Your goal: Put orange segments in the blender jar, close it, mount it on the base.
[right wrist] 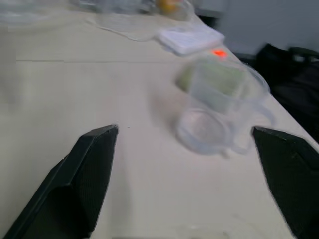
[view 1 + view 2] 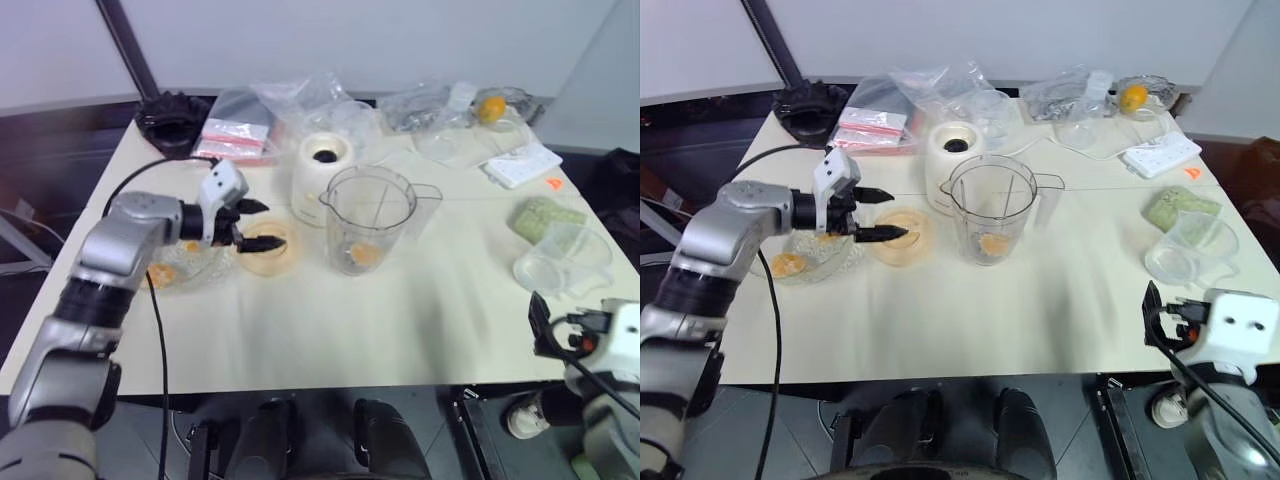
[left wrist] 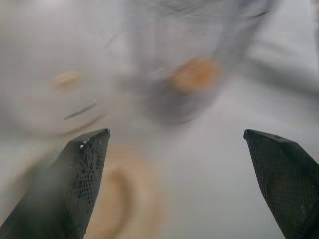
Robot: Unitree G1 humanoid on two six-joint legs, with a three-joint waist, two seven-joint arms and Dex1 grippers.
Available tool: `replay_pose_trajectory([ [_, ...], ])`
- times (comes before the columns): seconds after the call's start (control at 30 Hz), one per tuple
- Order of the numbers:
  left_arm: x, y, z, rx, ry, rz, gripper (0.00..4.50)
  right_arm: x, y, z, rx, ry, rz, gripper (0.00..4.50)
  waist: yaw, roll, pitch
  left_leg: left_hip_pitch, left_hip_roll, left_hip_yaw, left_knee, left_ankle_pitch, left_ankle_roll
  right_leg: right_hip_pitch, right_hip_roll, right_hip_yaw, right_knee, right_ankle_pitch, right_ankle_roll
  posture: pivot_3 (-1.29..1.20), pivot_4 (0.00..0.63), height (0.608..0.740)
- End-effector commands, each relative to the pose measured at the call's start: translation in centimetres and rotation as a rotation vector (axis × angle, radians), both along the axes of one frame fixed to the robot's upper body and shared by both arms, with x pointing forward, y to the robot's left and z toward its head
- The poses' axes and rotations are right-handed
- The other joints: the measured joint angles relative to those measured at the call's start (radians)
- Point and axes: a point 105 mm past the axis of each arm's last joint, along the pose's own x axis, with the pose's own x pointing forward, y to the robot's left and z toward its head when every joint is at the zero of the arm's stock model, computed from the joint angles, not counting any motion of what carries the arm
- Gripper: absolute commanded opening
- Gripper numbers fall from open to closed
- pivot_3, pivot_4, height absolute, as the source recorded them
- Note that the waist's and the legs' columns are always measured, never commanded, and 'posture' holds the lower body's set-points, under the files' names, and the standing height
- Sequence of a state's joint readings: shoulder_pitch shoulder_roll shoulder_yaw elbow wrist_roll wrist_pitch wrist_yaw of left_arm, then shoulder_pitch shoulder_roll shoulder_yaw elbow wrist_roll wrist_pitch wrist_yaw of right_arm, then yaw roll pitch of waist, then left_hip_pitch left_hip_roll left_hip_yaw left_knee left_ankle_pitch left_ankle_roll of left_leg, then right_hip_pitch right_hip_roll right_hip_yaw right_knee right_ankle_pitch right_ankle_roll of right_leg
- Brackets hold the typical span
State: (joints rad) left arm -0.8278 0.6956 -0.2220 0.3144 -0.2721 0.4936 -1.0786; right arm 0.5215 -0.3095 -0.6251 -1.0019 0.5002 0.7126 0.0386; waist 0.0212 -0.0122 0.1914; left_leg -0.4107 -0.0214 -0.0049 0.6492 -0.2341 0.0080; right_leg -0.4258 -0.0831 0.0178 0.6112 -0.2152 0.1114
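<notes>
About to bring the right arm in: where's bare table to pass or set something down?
Bare: the near table strip in front of the blender jar, and between jar and lying clear cup. Crowded: the far edge, with bags behind the base, and the left around the open left claw.

Silver-grey metal left arm point(image 2: 118, 250), built of rounded segments with a ribbed black band at the joint, a black cable point(image 2: 158, 330) trailing beside. Ended in a white wrist block carrying the left gripper point(image 2: 252, 225), two tapered black fingers point(image 3: 82, 169) with fine mesh texture. Matched by a white housing with small dark holes, looped black wires, at the right gripper point(image 2: 1155, 310).
</notes>
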Motion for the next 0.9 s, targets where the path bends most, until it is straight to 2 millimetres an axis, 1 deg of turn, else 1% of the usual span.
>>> replay_pose_trajectory([
  [0.03, 2.3, -0.1, -0.5, 0.114, -0.029, 0.040, 4.50, -1.1, 1.3, 1.4, 0.019, -0.018, 0.137, 4.43, 0.019, 0.000, 0.000, -0.001, 0.000, 0.000, -0.001, 0.000, 0.000, 0.000, 0.000, 0.000, -0.001, 0.000, 0.000, 0.00, 0.150, 0.740],
  [0.1, 3.5, -1.1, -0.7, 0.150, -0.011, 0.042, 4.50, -1.2, 2.4, 1.2, 0.052, 0.006, 0.241, 4.43, 0.023, 0.000, 0.000, -0.004, 0.000, 0.000, -0.001, 0.000, 0.000, -0.001, -0.001, -0.002, -0.003, 0.000, -0.003, 0.00, 0.150, 0.740],
  [0.13, 3.8, -1.5, -0.8, 0.160, -0.007, 0.030, 4.50, -1.2, 2.8, 1.2, 0.064, 0.014, 0.271, 4.43, 0.023, 0.000, 0.000, -0.007, -0.001, 0.000, -0.001, -0.001, 0.000, -0.003, -0.001, -0.003, -0.003, 0.000, -0.002, 0.00, 0.150, 0.740],
  [0.2, 3.9, -2.8, -1.2, 0.211, 0.004, -0.032, 4.50, -0.9, 4.3, 1.0, 0.086, 0.028, 0.379, 4.43, 0.019, -0.001, 0.000, -0.013, -0.001, 0.000, 0.000, -0.001, 0.001, -0.007, -0.001, -0.003, -0.004, 0.000, -0.002, 0.00, 0.150, 0.740],
  [0.27, 3.6, -3.2, -2.0, 0.302, 0.002, -0.123, 4.50, -0.6, 6.1, 1.1, 0.114, 0.036, 0.503, 4.43, 0.016, -0.001, 0.000, -0.016, -0.001, 0.000, 0.002, -0.003, 0.003, -0.008, -0.001, -0.003, -0.005, 0.000, -0.001, 0.00, 0.150, 0.740],
  [0.3, 3.7, -3.3, -2.3, 0.345, -0.002, -0.151, 4.50, -0.2, 6.3, 1.2, 0.111, 0.035, 0.530, 4.43, 0.013, -0.002, 0.001, -0.016, -0.001, 0.001, 0.002, -0.003, 0.004, -0.008, -0.001, -0.003, -0.006, 0.000, -0.001, 0.00, 0.150, 0.740],
  [0.4, 3.8, -3.3, -2.9, 0.434, 0.016, -0.198, 4.50, 1.0, 6.3, 1.8, 0.099, 0.008, 0.560, 4.43, 0.006, -0.003, 0.001, -0.015, -0.001, 0.002, 0.004, -0.004, 0.005, -0.008, -0.001, -0.002, -0.006, 0.001, -0.001, 0.00, 0.150, 0.740],
  [0.47, 3.8, -3.2, -3.2, 0.473, 0.019, -0.223, 4.50, 1.4, 6.6, 2.2, 0.103, -0.006, 0.580, 4.43, 0.008, -0.003, 0.001, -0.015, -0.001, 0.001, 0.006, -0.004, 0.005, -0.007, 0.000, -0.002, -0.006, 0.002, -0.002, 0.00, 0.150, 0.740],
  [0.53, 4.0, -2.8, -3.7, 0.520, 0.019, -0.211, 4.50, 1.7, 6.7, 2.5, 0.106, -0.019, 0.597, 4.43, 0.011, -0.003, 0.001, -0.015, 0.000, 0.001, 0.008, -0.004, 0.005, -0.006, 0.000, -0.003, -0.005, 0.002, -0.002, 0.00, 0.150, 0.740],
  [0.67, 4.6, -2.0, -4.2, 0.570, 0.010, -0.159, 4.50, 1.9, 6.8, 2.9, 0.123, -0.050, 0.586, 4.43, 0.017, -0.004, 0.002, -0.016, 0.000, 0.001, 0.014, -0.005, 0.006, -0.006, 0.000, -0.003, -0.002, 0.002, -0.001, 0.00, 0.150, 0.740],
  [0.73, 4.8, -1.6, -4.5, 0.576, 0.017, -0.132, 4.50, 1.7, 6.9, 2.7, 0.131, -0.049, 0.579, 4.43, 0.018, -0.004, 0.002, -0.016, 0.000, 0.000, 0.016, -0.005, 0.006, -0.005, 0.000, -0.003, -0.001, 0.003, 0.000, 0.00, 0.150, 0.740],
  [0.8, 4.6, -1.5, -5.0, 0.580, 0.039, -0.138, 4.50, 1.5, 7.2, 2.5, 0.137, -0.044, 0.574, 4.43, 0.018, -0.005, 0.001, -0.016, 0.000, 0.000, 0.017, -0.005, 0.006, -0.004, -0.001, -0.003, -0.001, 0.004, 0.000, 0.00, 0.150, 0.740],
  [0.9, 4.4, -1.9, -6.3, 0.595, 0.063, -0.144, 4.50, 1.5, 7.5, 2.3, 0.149, -0.045, 0.568, 4.43, 0.018, -0.005, 0.001, -0.016, 0.000, 0.000, 0.018, -0.005, 0.006, -0.004, -0.001, -0.003, -0.001, 0.004, 0.000, 0.00, 0.150, 0.740],
])
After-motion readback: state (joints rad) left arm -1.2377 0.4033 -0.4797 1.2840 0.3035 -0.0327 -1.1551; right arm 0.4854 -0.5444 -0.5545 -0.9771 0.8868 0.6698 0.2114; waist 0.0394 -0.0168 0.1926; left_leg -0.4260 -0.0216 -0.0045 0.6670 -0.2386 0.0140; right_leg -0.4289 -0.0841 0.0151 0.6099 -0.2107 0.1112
